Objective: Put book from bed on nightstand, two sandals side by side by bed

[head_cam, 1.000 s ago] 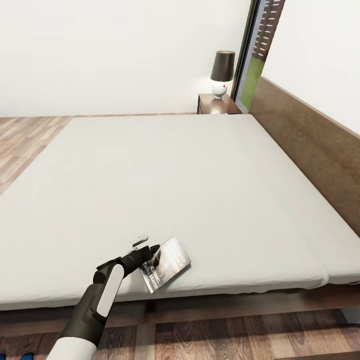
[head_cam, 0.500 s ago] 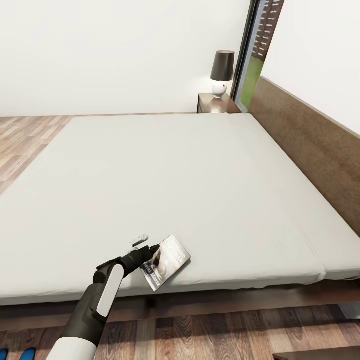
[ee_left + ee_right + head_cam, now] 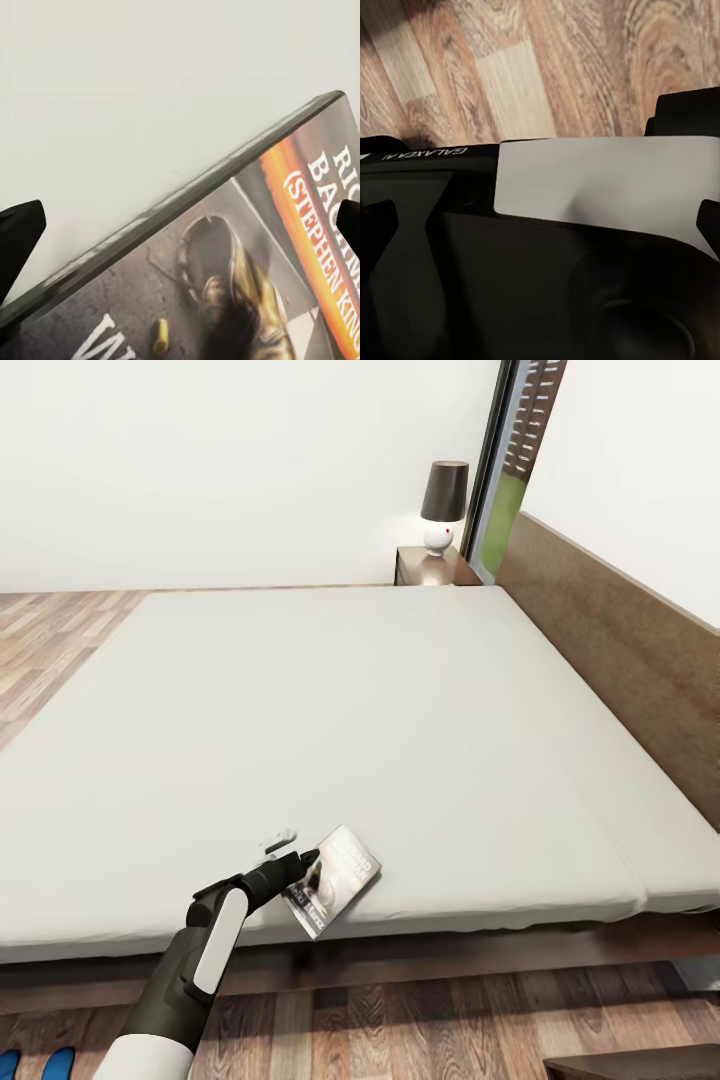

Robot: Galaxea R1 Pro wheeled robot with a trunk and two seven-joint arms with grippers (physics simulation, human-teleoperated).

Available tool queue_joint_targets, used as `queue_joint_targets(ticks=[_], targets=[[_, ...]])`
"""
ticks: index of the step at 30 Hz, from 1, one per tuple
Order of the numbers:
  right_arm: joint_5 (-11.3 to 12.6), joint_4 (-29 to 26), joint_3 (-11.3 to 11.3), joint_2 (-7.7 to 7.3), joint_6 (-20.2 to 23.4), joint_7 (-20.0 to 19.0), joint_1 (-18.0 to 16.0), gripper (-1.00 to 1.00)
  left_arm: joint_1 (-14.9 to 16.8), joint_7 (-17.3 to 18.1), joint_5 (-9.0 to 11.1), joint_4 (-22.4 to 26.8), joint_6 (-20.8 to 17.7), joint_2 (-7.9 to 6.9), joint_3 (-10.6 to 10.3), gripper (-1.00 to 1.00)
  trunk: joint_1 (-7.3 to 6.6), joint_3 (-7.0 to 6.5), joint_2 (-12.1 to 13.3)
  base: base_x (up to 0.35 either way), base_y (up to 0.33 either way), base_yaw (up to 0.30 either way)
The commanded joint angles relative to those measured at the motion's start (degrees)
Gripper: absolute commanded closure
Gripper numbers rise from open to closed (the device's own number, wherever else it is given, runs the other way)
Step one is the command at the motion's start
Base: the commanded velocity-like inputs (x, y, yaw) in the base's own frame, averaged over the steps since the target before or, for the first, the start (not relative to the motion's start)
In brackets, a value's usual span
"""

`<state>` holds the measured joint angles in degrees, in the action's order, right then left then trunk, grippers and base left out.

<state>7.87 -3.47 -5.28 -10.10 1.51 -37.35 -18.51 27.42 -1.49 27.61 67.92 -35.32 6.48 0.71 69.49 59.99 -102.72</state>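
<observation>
Sandals (image 3: 35,1063) on the plank floor (image 3: 450,1020), nearest, at the bed's foot side. Left gripper (image 3: 300,860) open over the book (image 3: 335,878), tilted at the near mattress edge of the bed (image 3: 330,710). Right gripper jaws: can't tell. Nightstand (image 3: 432,567) with lamp (image 3: 444,506) in the far corner.

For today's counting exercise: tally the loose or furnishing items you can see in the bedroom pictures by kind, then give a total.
Books: 1
Beds: 1
Nightstands: 1
Lamps: 1
Blue sandals: 2, at the frame's edge
Total: 6
</observation>
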Motion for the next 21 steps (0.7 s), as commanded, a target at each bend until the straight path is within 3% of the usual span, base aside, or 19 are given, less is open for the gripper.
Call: queue_joint_targets(ticks=[1,12,21], targets=[[0.0,0.0,-0.4,-0.01,0.2,-0.3,0.0,-1.00,0.0,-0.4,0.2,0.0,-0.4,0.02,0.1,-1.00,0.00,0.04,0.0,-0.008,0.000,0.000],[0.0,0.0,-0.4,-0.01,0.2,-0.3,0.0,-1.00,0.0,-0.4,0.2,0.0,-0.4,0.02,0.1,-1.00,0.00,0.04,0.0,-0.002,0.000,0.000],[0.0,0.0,-0.4,-0.01,0.2,-0.3,0.0,-1.00,0.0,-0.4,0.2,0.0,-0.4,0.02,0.1,-1.00,0.00,0.04,0.0,-0.133,0.000,0.000]])
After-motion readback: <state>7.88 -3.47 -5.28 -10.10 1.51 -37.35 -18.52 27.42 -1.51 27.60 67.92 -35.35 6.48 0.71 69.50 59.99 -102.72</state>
